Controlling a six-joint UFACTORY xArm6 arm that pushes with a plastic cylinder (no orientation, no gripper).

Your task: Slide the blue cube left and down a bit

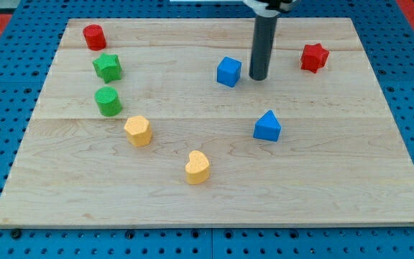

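The blue cube (pixel 228 71) sits on the wooden board (pixel 214 180), a little above the view's middle. My tip (pixel 258 77) is the lower end of a dark upright rod. It stands just to the view's right of the blue cube, with a small gap between them.
A blue triangular block (pixel 267 126) lies below and right of the tip. A red star (pixel 313 57) is at upper right. A red cylinder (pixel 94 36), green star (pixel 108 67) and green cylinder (pixel 108 101) line the left. A yellow hexagon (pixel 138 130) and yellow heart (pixel 198 167) sit lower centre.
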